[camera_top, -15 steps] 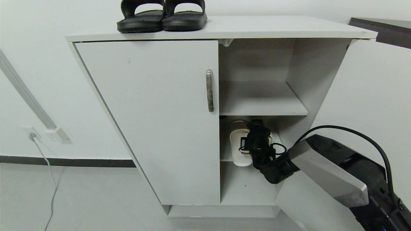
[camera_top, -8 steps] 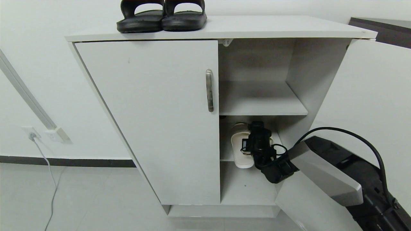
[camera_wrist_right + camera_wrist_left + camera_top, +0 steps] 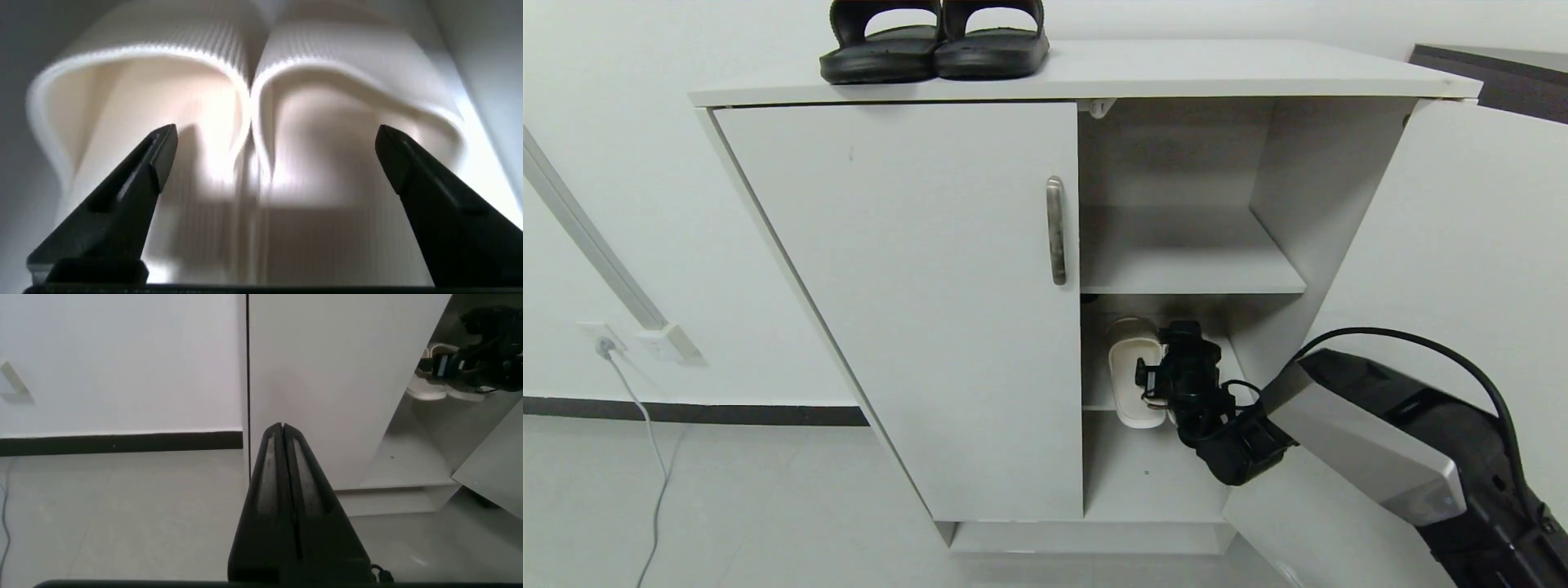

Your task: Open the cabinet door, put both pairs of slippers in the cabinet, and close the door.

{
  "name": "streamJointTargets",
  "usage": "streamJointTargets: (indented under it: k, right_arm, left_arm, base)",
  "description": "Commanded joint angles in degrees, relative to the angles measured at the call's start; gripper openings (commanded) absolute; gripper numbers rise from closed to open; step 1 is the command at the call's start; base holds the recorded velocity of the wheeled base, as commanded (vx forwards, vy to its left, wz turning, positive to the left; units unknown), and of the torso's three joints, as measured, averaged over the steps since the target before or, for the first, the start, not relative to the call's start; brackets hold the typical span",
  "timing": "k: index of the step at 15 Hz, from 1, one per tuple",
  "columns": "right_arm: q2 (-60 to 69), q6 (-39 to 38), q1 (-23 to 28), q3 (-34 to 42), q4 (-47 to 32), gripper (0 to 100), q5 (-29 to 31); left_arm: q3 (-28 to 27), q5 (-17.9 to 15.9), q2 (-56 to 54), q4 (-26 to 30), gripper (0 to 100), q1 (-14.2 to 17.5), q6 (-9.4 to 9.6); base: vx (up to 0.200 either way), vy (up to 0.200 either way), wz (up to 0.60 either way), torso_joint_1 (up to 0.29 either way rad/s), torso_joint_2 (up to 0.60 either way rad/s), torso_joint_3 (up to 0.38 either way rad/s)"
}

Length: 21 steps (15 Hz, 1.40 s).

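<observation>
Operator: How does my right gripper stand?
Spotter: Your right gripper point(image 3: 1172, 359) is inside the cabinet point(image 3: 1258, 72), past the open right door point(image 3: 1462, 245). Its fingers point(image 3: 122, 204) are spread wide and hold nothing. The pair of white slippers point(image 3: 1131, 376) lies directly ahead of it, side by side on the middle shelf point(image 3: 1096, 384), with only the inner halves of both straps within the span of your fingers. I cannot tell whether a fingertip touches them.
Operator: And the other pair?
Spotter: The black slippers point(image 3: 935, 45) sit high above that gripper on the cabinet's top, over the closed left door point(image 3: 898, 310) and its metal handle point(image 3: 1055, 230). The upper shelf point(image 3: 1184, 273) is just above your gripper.
Operator: My left gripper?
Spotter: Your left gripper point(image 3: 282, 437) has its fingers pressed together, with nothing between them. The floor point(image 3: 122, 514) lies below it and the closed left door ahead. The white slippers are farther ahead, toward your right arm's side.
</observation>
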<state>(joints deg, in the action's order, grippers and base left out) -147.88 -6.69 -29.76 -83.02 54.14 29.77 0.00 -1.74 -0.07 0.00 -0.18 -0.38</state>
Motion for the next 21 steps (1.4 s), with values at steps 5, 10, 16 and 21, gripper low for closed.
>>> streamJointTargets:
  k: [5, 10, 16, 21]
  right_arm:
    - [18.95, -0.43, -4.87, 30.9, 12.83, 100, 0.11]
    - [25.36, -0.51, -9.35, 45.05, 19.07, 100, 0.99]
    - [25.98, -0.25, -11.11, 46.54, 19.16, 100, 1.52]
    - [26.68, -0.07, -11.11, 47.51, 19.69, 100, 1.61]
  left_arm:
    - [0.0, -0.01, 0.07, 0.0, 0, 0.01, 0.11]
    - [0.0, -0.01, 0.07, 0.0, 0, 0.01, 0.2]
    - [0.0, -0.01, 0.07, 0.0, 0, 0.01, -0.15]
    - [0.0, -0.01, 0.07, 0.0, 0, 0.01, 0.11]
  base:
    - [0.0, 0.0, 0.0, 0.0, 0.0, 0.0]
    - [0.0, 0.0, 0.0, 0.0, 0.0, 0.0]
    - [-0.133, 0.0, 0.0, 0.003, 0.0, 0.002]
    - [-0.08, 0.0, 0.0, 0.0, 0.0, 0.0]
